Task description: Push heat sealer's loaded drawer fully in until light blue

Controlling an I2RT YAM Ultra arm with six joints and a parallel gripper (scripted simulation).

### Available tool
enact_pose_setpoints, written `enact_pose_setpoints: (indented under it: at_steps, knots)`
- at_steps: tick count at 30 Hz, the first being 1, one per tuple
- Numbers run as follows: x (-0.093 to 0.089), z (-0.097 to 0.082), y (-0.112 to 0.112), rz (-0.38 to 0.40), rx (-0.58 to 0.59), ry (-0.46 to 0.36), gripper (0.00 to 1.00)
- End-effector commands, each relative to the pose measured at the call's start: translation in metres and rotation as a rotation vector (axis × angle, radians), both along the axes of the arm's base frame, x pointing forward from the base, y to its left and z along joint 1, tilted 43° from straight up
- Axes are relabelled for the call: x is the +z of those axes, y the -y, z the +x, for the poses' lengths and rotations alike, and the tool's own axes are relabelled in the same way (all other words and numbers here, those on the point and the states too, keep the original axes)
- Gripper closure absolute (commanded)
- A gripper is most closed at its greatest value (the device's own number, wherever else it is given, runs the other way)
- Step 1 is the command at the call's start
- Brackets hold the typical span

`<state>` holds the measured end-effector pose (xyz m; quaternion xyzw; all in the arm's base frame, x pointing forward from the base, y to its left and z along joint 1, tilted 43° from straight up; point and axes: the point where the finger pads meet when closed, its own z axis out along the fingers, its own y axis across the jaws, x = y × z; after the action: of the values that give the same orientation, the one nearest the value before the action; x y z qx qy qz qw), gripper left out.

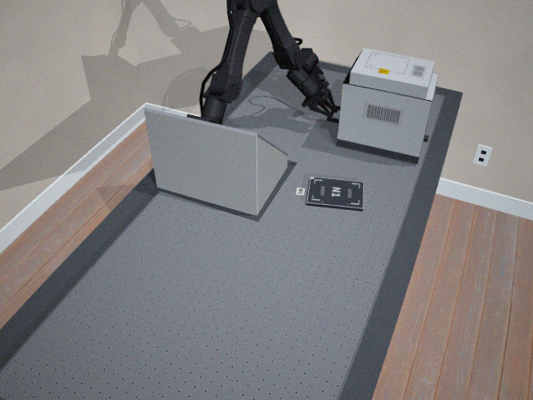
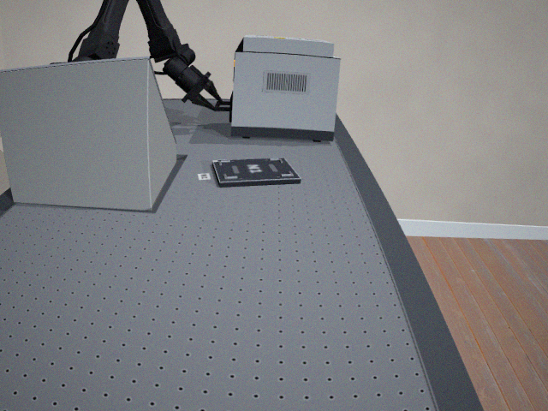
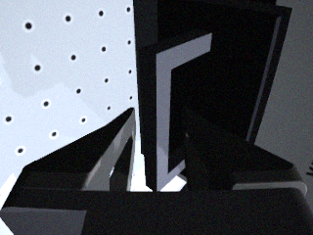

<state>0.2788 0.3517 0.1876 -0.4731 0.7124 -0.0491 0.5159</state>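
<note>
The white heat sealer [image 1: 383, 135] [image 2: 282, 110] stands upright on the far part of the table. Its drawer front [image 3: 220, 85] is a dark panel, seen only as a thin dark strip at the sealer's left side in the exterior view. My gripper [image 1: 332, 112] [image 2: 217, 104] [image 3: 158, 117] is partly open around the drawer's bracket-shaped handle [image 3: 163, 113] [image 2: 224, 109], with a gap beside the handle. The seal sheet, plate and sealing frame are hidden. A small orange-yellow patch [image 2: 234, 62] shows on the sealer's top; whether it is the light I cannot tell.
A large grey wedge-shaped box [image 1: 206, 159] [image 2: 80, 133] stands left of the sealer, near the arm's base. A flat dark panel marked N1 [image 1: 335, 202] [image 2: 254, 175] lies nearer the cameras, beside a small white label [image 1: 300, 191] [image 2: 203, 176]. A wall stands behind the sealer.
</note>
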Motion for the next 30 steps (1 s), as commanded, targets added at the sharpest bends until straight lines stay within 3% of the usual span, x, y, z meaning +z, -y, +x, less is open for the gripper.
enact_pose_setpoints:
  at_steps: [1, 8, 30]
  knots:
    - [-0.009, 0.01, 0.007, -0.006, -0.048, 0.008, 0.7]
    - [0.004, 0.008, 0.007, 0.023, -0.045, 0.022, 0.7]
    - [0.004, 0.008, 0.007, 0.021, -0.045, 0.021, 0.7]
